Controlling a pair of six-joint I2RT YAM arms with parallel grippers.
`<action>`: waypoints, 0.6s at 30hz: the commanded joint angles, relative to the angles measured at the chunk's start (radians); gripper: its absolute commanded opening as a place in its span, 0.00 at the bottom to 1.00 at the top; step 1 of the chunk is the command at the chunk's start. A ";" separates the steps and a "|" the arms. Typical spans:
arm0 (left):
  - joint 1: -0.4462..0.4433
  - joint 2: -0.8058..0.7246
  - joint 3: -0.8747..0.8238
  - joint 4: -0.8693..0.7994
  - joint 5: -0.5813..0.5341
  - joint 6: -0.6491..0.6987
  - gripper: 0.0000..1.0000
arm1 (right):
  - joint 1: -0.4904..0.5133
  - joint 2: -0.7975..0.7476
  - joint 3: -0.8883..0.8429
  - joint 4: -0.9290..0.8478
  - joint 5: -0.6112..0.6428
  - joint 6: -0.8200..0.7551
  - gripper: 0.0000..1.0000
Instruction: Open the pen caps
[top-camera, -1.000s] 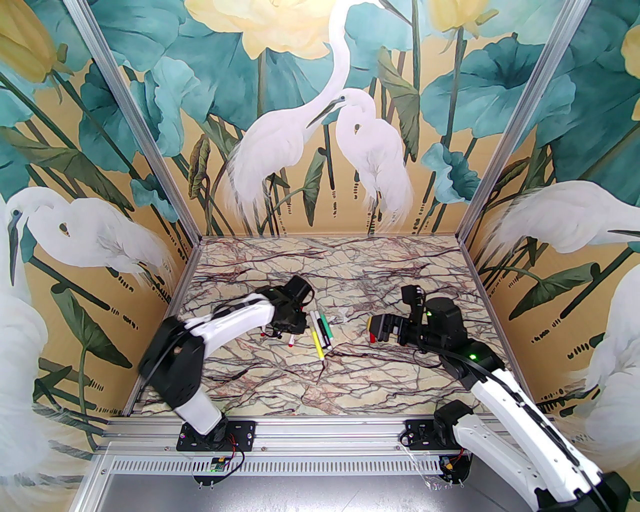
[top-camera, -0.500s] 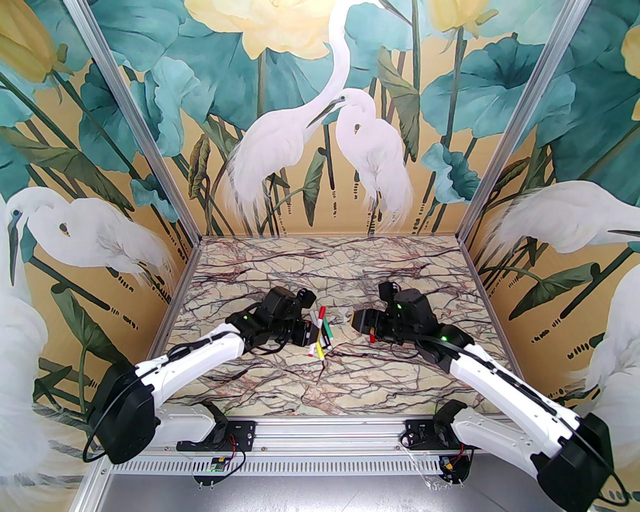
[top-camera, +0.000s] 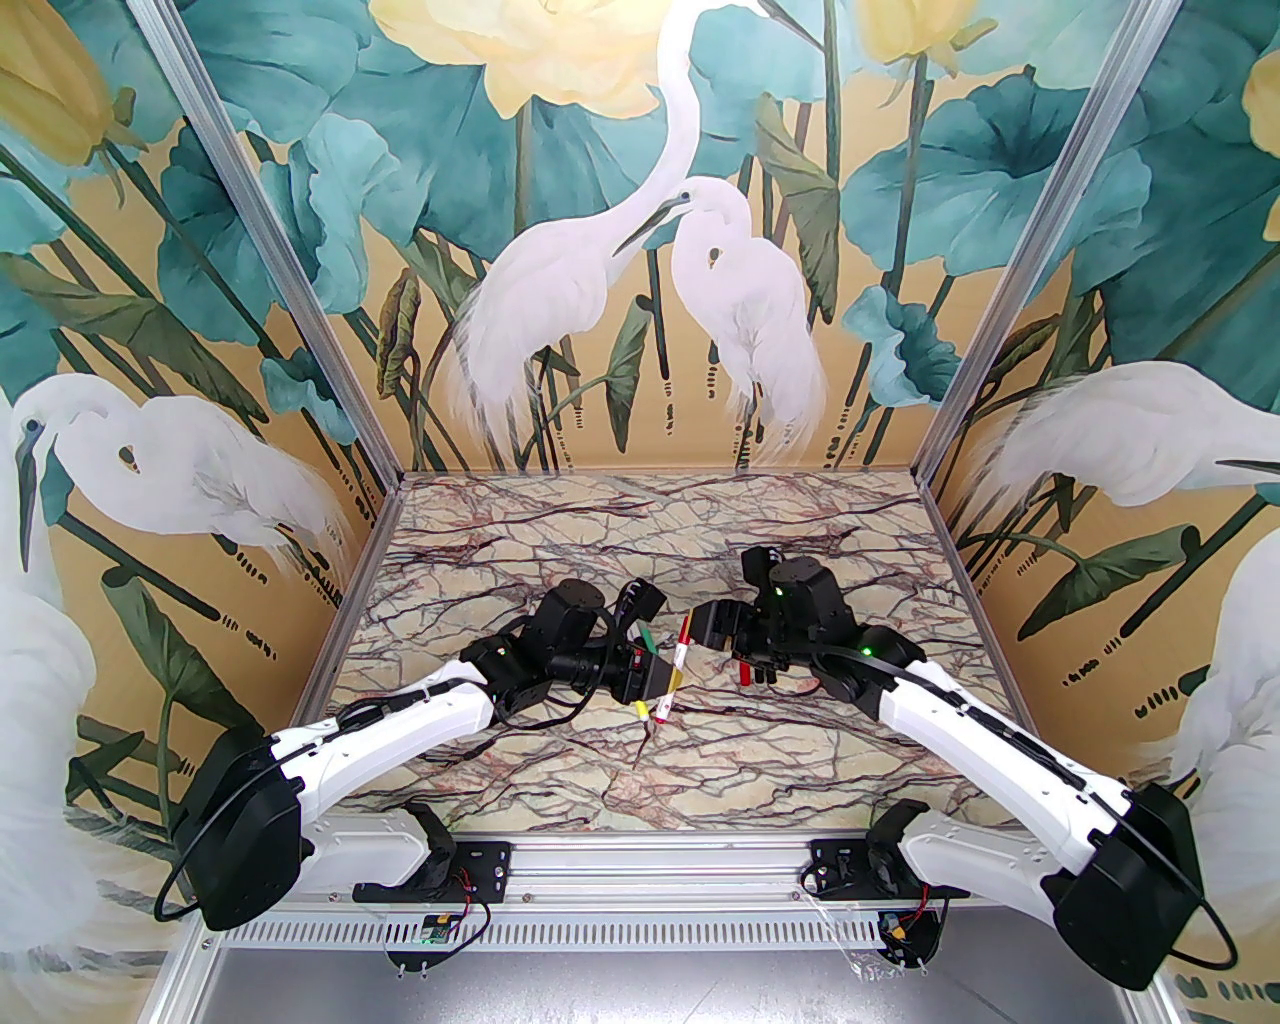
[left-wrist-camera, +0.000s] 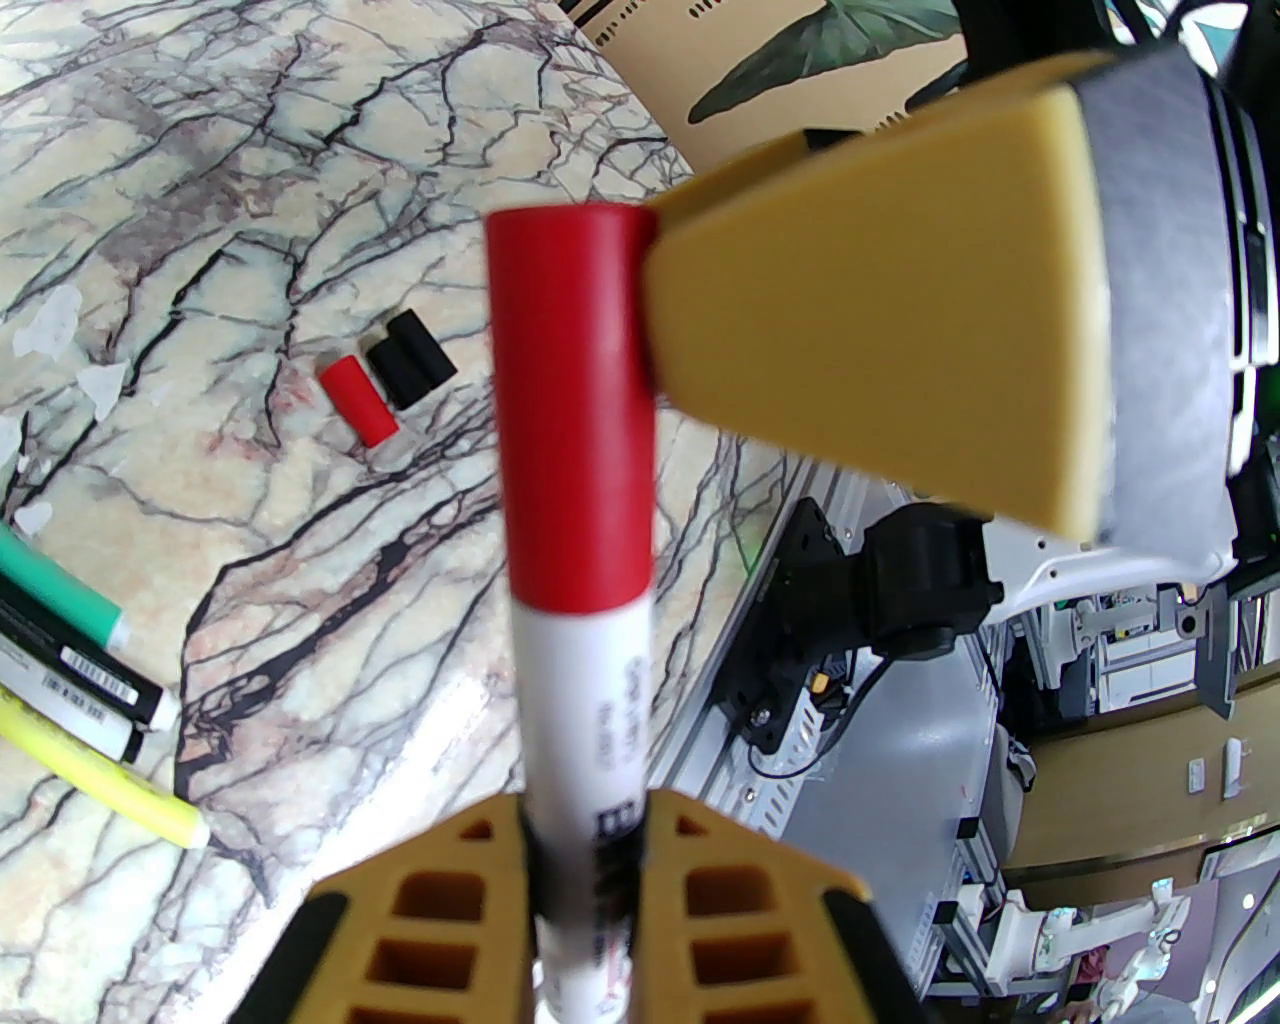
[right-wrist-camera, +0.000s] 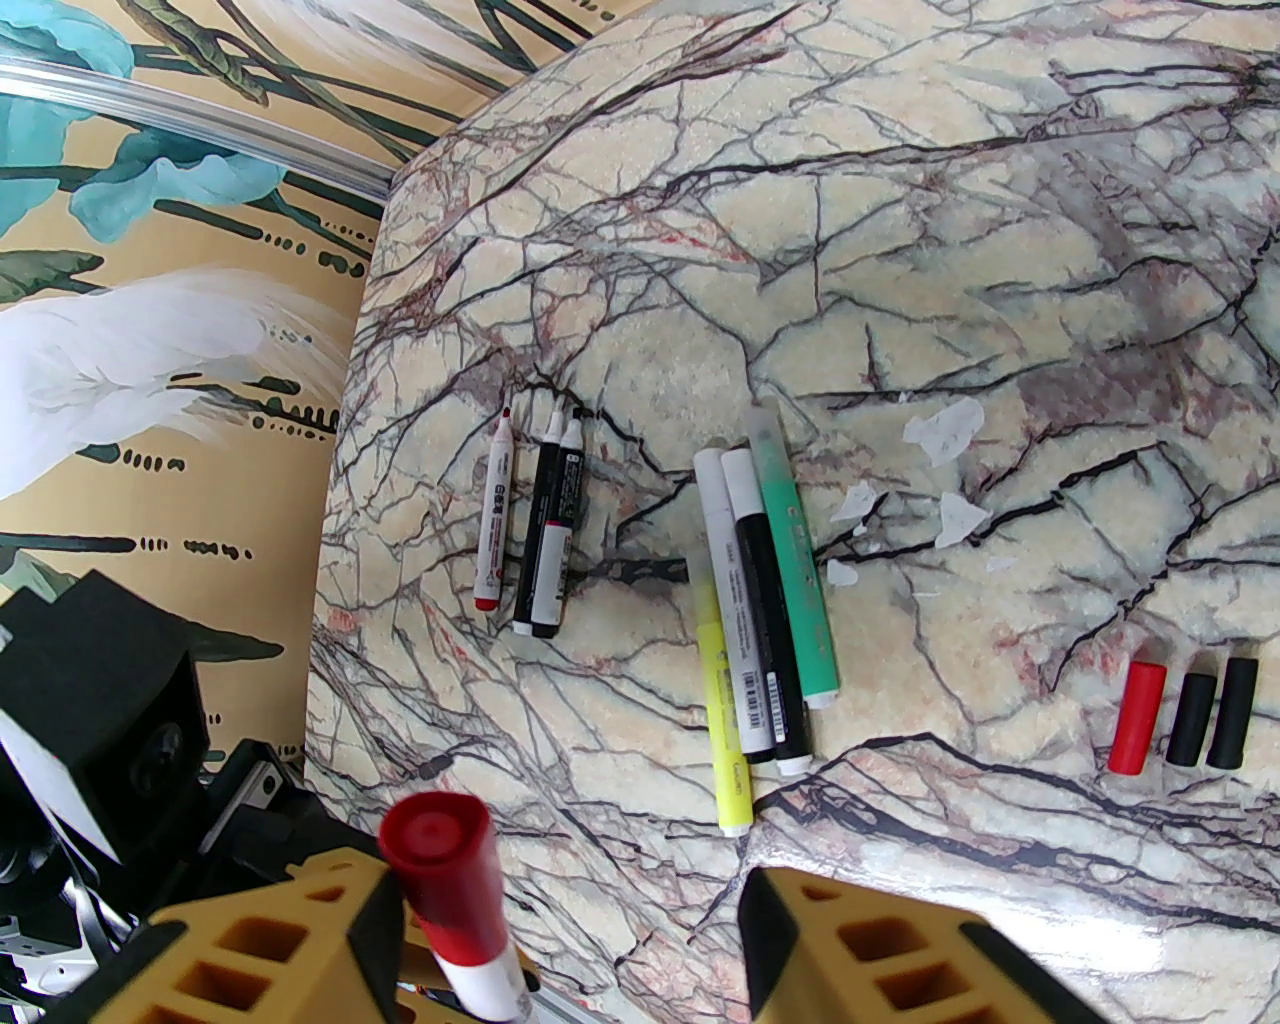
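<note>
Top external: L arm (top-camera: 400, 715) outstretched, pen (top-camera: 679, 655) pinched.

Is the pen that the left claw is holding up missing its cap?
No, a red cap sits on the end of the white pen gripped in the left claw.

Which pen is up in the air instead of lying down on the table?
The white marker pen with the red cap: the left gripper is shut on its barrel, holding it above the marble table. The other pens lie flat.
</note>
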 joint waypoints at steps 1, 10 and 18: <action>-0.015 0.011 0.011 0.038 0.042 -0.002 0.10 | 0.007 0.014 0.036 0.011 -0.015 -0.018 0.60; -0.026 0.015 0.024 0.032 0.048 0.007 0.10 | 0.012 0.042 0.049 0.014 -0.027 -0.019 0.48; -0.033 0.020 0.031 0.041 0.042 0.007 0.09 | 0.028 0.066 0.058 0.028 -0.045 -0.011 0.41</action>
